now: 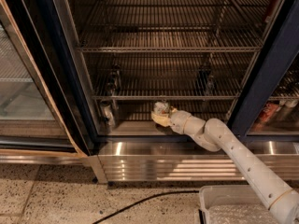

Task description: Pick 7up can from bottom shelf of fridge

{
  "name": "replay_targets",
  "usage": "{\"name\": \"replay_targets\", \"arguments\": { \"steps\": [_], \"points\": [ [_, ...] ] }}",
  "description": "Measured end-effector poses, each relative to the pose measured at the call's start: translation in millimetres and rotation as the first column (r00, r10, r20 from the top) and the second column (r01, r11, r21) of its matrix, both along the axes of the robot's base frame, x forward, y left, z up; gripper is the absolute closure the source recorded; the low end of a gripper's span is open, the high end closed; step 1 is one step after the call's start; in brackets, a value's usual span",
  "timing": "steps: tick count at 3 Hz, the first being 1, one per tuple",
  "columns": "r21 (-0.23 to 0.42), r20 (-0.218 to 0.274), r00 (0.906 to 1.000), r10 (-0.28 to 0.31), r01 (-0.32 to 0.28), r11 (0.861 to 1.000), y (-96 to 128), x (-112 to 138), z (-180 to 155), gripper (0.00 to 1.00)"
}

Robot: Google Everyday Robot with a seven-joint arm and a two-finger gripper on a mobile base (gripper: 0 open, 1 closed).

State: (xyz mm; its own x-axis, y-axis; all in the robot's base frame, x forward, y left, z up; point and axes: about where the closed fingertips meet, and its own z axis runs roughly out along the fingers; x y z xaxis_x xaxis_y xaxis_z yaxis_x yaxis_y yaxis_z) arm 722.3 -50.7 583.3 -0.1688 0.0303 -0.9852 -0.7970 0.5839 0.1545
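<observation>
Gripping 7up can (161,107), btm shelf (131,116) of fridge (261,78): tool (161,118). Label unreadable.

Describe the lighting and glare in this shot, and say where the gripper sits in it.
Camera view: the fridge interior is dim and brownish, darkest behind the upper racks; bright glare streaks lie on the ribbed steel base panel; the pale gripper at the 7up can on the bottom shelf stands out against shadow.
</observation>
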Motion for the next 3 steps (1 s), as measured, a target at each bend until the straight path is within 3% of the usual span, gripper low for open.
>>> {"name": "replay_targets", "arguments": {
  "steps": [3],
  "points": [
    [0.000, 0.000, 1.0000, 0.000, 0.000, 1.000, 5, 1, -14, 1.00]
  ]
}}
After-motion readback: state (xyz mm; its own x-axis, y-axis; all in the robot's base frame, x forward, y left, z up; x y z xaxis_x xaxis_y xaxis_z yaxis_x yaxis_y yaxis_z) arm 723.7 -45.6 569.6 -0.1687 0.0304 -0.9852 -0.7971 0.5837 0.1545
